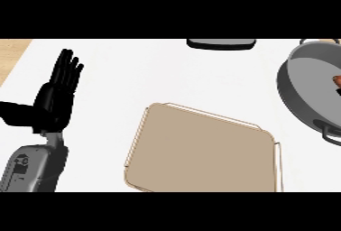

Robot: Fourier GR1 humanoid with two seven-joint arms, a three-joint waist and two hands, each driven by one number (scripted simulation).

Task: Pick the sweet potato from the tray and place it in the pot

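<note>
A tan tray (200, 151) with a thin white rim lies in the lower middle of the head view, with nothing on it. At the right edge sits a grey pot (303, 83), cut off by the frame, with a dark handle at its lower right. A small reddish-brown piece, the sweet potato (337, 80), shows inside the pot at the frame's very edge, with a dark fingertip of my right hand just below it. My left hand (57, 94) rests open at the left, fingers straight and pointing up, well away from the tray. The rest of my right hand is out of sight.
A dark grey flat object (221, 43) lies at the top centre of the white counter (126, 76). A strip of wood (12, 54) shows at the top left corner beyond the counter's edge.
</note>
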